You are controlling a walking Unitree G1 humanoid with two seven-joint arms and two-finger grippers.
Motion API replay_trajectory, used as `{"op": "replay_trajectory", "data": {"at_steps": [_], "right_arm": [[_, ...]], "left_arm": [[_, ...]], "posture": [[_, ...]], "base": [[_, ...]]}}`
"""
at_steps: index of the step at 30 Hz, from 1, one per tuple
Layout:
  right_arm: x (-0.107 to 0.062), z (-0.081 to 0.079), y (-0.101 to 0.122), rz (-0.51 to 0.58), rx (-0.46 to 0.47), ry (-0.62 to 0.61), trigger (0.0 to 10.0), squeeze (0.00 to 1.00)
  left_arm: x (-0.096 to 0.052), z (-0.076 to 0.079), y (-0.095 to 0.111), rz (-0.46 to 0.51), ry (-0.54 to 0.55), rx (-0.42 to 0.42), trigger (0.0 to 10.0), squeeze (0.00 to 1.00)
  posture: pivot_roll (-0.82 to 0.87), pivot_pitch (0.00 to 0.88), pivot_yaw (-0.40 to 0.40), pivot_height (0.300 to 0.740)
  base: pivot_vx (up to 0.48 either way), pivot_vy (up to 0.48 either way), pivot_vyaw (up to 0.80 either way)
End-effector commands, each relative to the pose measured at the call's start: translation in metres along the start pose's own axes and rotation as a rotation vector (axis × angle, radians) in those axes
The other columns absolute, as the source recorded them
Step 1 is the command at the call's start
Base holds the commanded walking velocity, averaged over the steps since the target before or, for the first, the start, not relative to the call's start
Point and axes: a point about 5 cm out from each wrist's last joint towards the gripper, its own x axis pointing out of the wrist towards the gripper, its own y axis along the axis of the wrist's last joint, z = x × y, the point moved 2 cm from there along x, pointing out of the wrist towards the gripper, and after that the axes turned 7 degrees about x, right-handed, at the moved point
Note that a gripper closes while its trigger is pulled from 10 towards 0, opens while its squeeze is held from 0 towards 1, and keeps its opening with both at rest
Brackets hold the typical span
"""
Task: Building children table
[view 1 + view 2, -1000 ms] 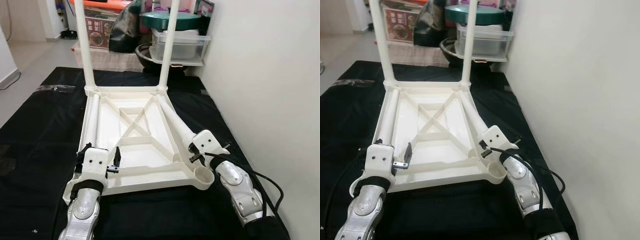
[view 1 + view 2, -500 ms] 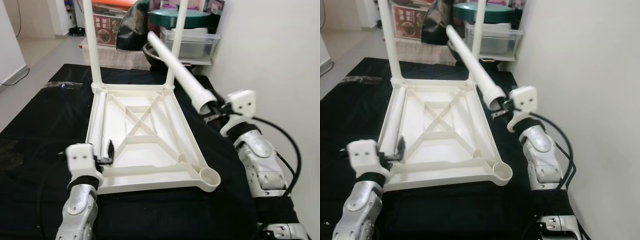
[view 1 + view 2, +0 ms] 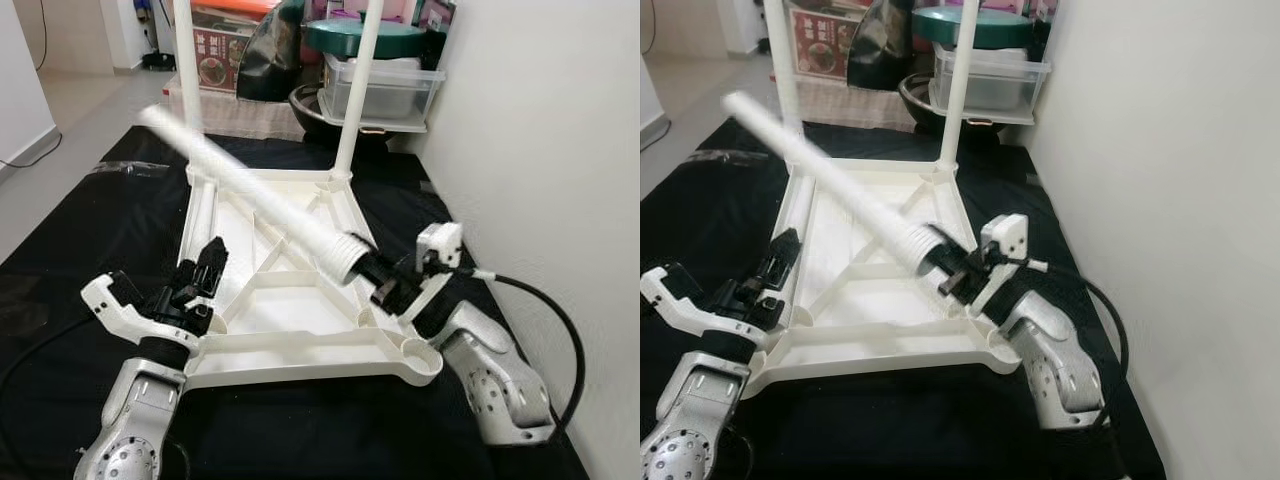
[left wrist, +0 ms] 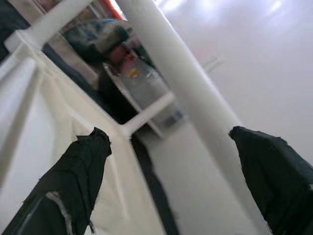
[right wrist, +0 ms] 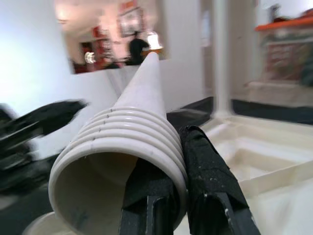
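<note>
A white children's table top point(image 3: 300, 300) lies upside down on a black mat point(image 3: 80, 240). Two white legs point(image 3: 358, 90) stand upright in its far corners. A third leg point(image 3: 196, 215) lies along its left side. My right gripper point(image 3: 385, 285) is shut on the ribbed end of a fourth leg point(image 3: 250, 195), which slants up and to the left over the table top. In the right wrist view the fingers point(image 5: 210, 191) pinch that leg's rim point(image 5: 122, 147). The near right corner socket point(image 3: 418, 352) stands empty below. My left gripper point(image 3: 198, 275) is open above the near left edge.
A white wall point(image 3: 540, 150) runs close along the right. Behind the table stand a clear bin with a green lid point(image 3: 375, 85), a dark bowl point(image 3: 305, 105) and a printed box point(image 3: 215, 65). Bare floor point(image 3: 70, 100) lies at the far left.
My right gripper lifted the leg off the table top's right side, then swung it leftward, well above the near right corner. My left gripper rose and turned, fingers spread.
</note>
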Motion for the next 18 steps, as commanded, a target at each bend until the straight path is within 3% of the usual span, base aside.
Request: {"op": "replay_trajectory", "data": {"at_steps": [1, 2, 3, 5, 7, 9, 12, 17, 18], "right_arm": [[-0.005, -0.015, 0.0, 0.004, 0.079, 0.127, 0.0, 0.0], [-0.005, -0.015, 0.0, 0.004, 0.079, 0.127, 0.0, 0.0], [-0.012, -0.024, -0.004, -0.012, 0.132, 0.206, 0.0, 0.0], [-0.012, -0.024, -0.004, -0.012, 0.132, 0.206, 0.0, 0.0], [-0.033, -0.038, -0.014, -0.098, 0.221, 0.353, 0.0, 0.0], [-0.033, -0.038, -0.014, -0.098, 0.221, 0.353, 0.0, 0.0], [-0.051, -0.041, -0.025, -0.194, 0.263, 0.416, 0.0, 0.0], [-0.062, -0.035, -0.033, -0.262, 0.268, 0.417, 0.0, 0.0], [-0.066, -0.03, -0.036, -0.282, 0.272, 0.405, 0.0, 0.0]], "left_arm": [[0.0, 0.012, -0.007, 0.039, -0.032, -0.199, 10.0, 0.0], [0.0, 0.012, -0.007, 0.039, -0.032, -0.199, 10.0, 0.0], [0.0, 0.012, -0.005, 0.045, -0.044, -0.242, 10.0, 0.0], [0.0, 0.012, -0.005, 0.045, -0.044, -0.242, 10.0, 0.0], [0.001, 0.006, 0.003, 0.058, -0.068, -0.36, 10.0, 0.0], [0.001, 0.006, 0.003, 0.058, -0.068, -0.36, 10.0, 0.0], [-0.001, 0.003, 0.012, 0.08, -0.088, -0.448, 10.0, 0.0], [-0.002, -0.001, 0.019, 0.107, -0.091, -0.479, 10.0, 0.0], [-0.003, -0.001, 0.023, 0.122, -0.102, -0.487, 4.3, 0.0]], "posture": [[0.08, 0.0, -0.132, 0.74], [0.08, 0.0, -0.132, 0.74], [0.08, 0.0, -0.131, 0.74], [0.08, 0.0, -0.131, 0.74], [0.08, 0.0, -0.132, 0.74], [0.08, 0.0, -0.132, 0.74], [0.08, 0.0, -0.134, 0.74], [0.08, 0.0, -0.136, 0.74], [0.08, 0.0, -0.136, 0.74]], "base": [[0.0, 0.0, 0.0], [0.0, 0.0, 0.0], [0.0, 0.0, 0.0], [0.0, 0.0, 0.0], [0.0, 0.0, 0.0], [0.0, 0.0, 0.0], [0.0, 0.0, 0.0], [0.0, 0.0, 0.0], [0.0, 0.0, 0.0]]}}
